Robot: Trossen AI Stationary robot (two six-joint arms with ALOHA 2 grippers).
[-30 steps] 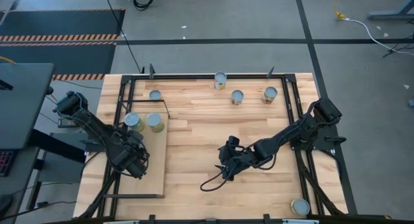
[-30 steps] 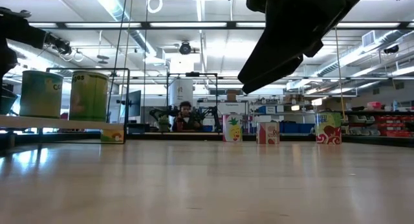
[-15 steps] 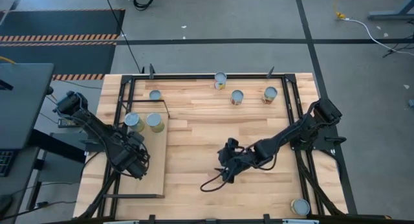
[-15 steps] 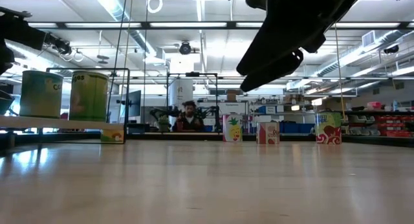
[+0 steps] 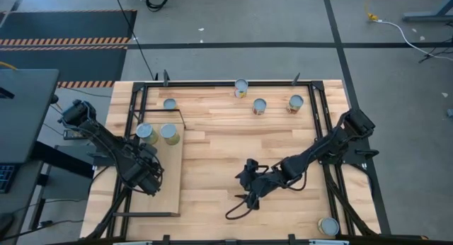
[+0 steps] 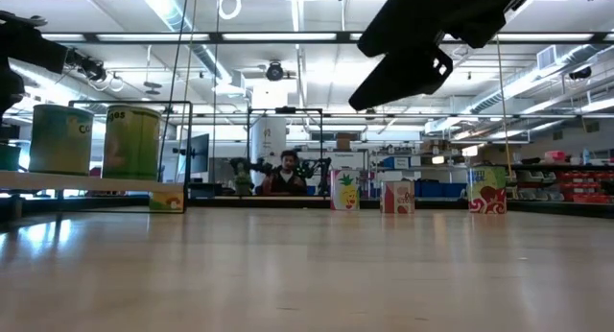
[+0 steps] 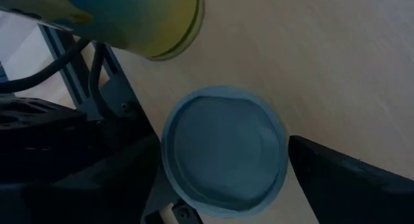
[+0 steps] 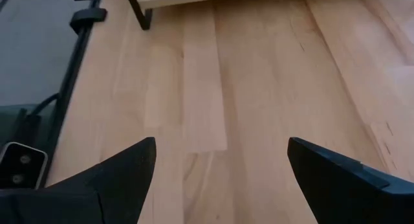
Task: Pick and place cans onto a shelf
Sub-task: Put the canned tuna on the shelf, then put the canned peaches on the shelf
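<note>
The shelf (image 5: 170, 192) is a pale board with a thin black frame at the table's left. Two cans (image 5: 147, 133) (image 5: 168, 134) stand on its far end; the low view shows them side by side (image 6: 59, 138) (image 6: 131, 140). My left gripper (image 5: 146, 178) is over the shelf's middle, open around a can with a grey-blue top (image 7: 223, 149). My right gripper (image 5: 246, 190) hangs open and empty above the table's middle; its fingers (image 8: 220, 146) stand wide apart over bare planks. My left gripper has the can between its two open fingers, one on each side of the can's round wall just below the top rim (image 7: 283, 146). The fingers come from above, pointing down. The can stands upright, top up; whether its base rests on the shelf is hidden.
Several loose cans stand on the tabletop: one by the shelf's far corner (image 5: 170, 103), three along the far edge (image 5: 241, 88) (image 5: 259, 107) (image 5: 295, 103), one at the near right corner (image 5: 328, 226). A black frame (image 5: 322, 117) runs around the table. A person (image 6: 285, 174) sits in the room beyond.
My right gripper has moved toward the table's near edge, staying open and empty.
</note>
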